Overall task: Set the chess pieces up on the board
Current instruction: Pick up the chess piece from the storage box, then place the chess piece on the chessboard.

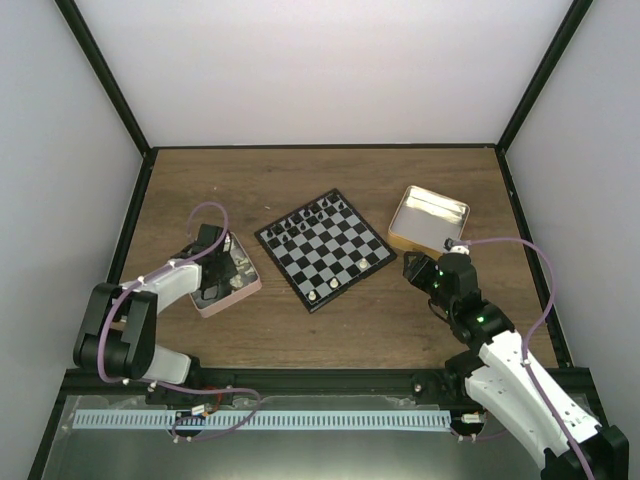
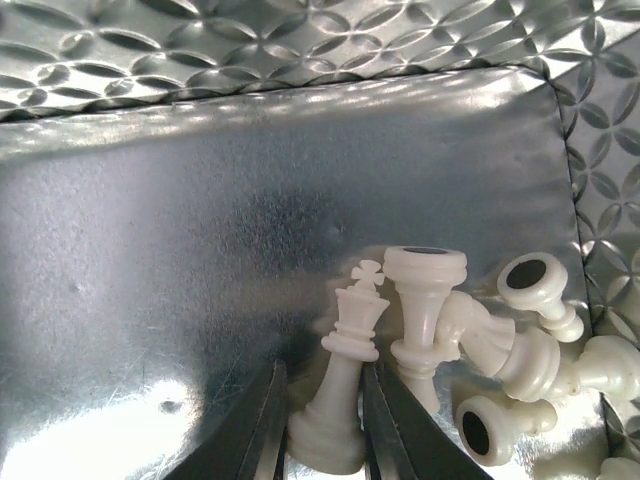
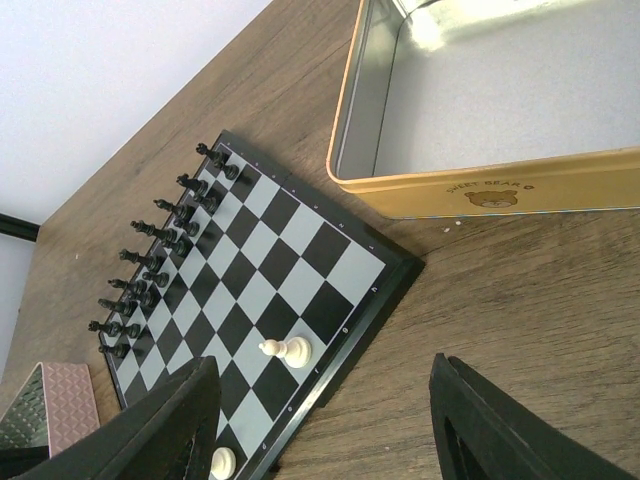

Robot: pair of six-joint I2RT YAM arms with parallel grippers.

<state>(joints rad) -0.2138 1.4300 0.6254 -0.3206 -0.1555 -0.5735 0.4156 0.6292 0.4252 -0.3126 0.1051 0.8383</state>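
wooden table (image 1: pixel 330 340); left gripper (image 2: pixel 322 380) down inside pink tin (image 1: pixel 240 292)

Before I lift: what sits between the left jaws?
A cream-white king, lying in the tin, shown by the left wrist view; whether the jaws pinch it is unclear.

The board (image 1: pixel 323 248) lies between a left tin (image 1: pixel 246 287), chess pieces (image 2: pixel 440 330) seemingly heaped inside, and a right tin (image 1: pixel 414 241).
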